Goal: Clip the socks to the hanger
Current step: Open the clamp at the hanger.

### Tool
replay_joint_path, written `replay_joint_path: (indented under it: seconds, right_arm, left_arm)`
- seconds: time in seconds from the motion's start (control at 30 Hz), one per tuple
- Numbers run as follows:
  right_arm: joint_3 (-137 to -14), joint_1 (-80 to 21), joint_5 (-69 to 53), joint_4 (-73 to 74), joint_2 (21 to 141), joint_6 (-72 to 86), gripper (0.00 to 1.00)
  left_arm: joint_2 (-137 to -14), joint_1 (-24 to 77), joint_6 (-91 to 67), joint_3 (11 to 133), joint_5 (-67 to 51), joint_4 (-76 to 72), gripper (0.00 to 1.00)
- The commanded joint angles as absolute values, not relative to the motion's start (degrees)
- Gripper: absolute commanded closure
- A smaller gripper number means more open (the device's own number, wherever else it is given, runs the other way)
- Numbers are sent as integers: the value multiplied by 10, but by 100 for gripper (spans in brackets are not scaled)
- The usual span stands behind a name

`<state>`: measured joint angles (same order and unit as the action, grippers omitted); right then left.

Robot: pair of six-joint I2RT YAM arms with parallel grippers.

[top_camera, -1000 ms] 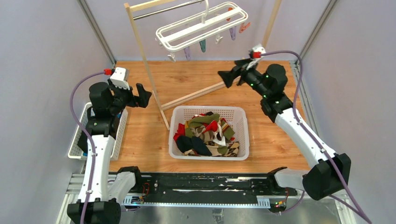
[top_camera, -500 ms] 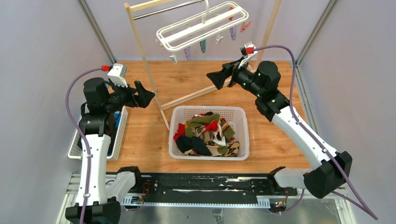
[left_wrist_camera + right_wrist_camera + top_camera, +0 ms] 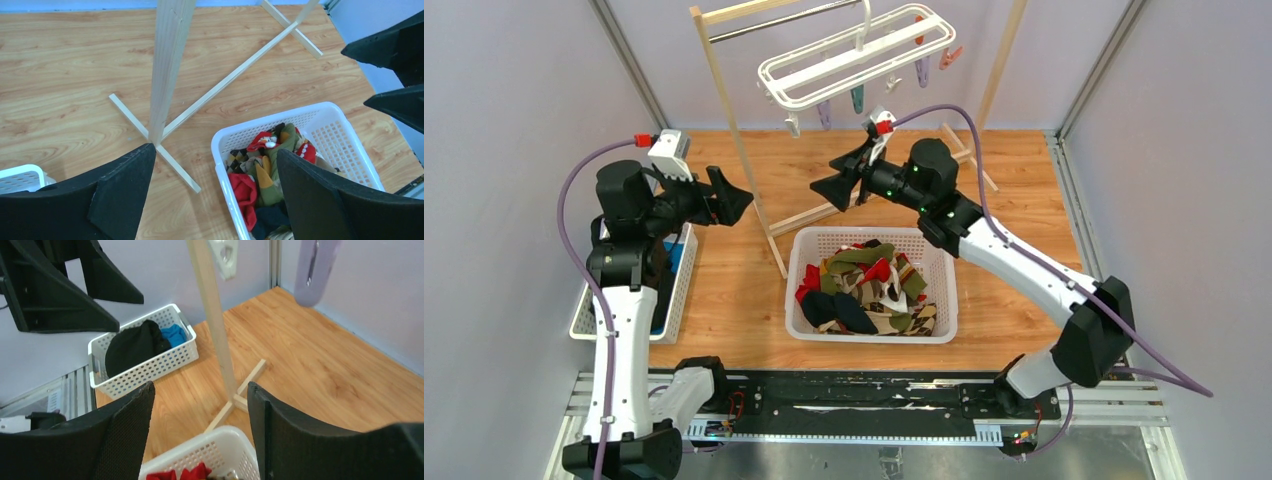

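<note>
Hanger (image 3: 854,55) tilts, long axis climbing rightward; left fingers (image 3: 120,195) spread wide and right fingers (image 3: 125,440) part open, both empty.

Plain pale lilac walls (image 3: 514,150) close in the back and both sides, with slim metal posts (image 3: 629,65) running up the rear corners. The table (image 3: 734,290) has a warm wood-grain top under even, soft light, and a metal rail (image 3: 844,440) runs along its near edge. A tall wooden rack (image 3: 724,120) with a metal bar (image 3: 769,22) across its top stands towards the back, its thin slat feet resting flat on the tabletop.
</note>
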<state>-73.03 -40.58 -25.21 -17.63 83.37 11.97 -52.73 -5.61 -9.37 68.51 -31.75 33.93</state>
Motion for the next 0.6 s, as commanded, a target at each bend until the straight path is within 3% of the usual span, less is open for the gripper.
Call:
replay_joint_path:
  seconds: [0.0, 0.13, 0.27, 0.57]
  right_arm:
    - [-782, -423, -222, -264, 872, 131, 34]
    - [-822, -432, -215, -306, 922, 158, 42]
    - [-845, -460, -153, -344, 955, 139, 43]
    - [-841, -530, 118, -425, 982, 21, 42]
  left_arm:
    - [-539, -59, -92, 715, -320, 379, 6]
    - [-547, -59, -83, 744, -317, 412, 7]
    - [-536, -59, -86, 752, -314, 412, 5]
    - [-548, -60, -91, 781, -326, 436, 5]
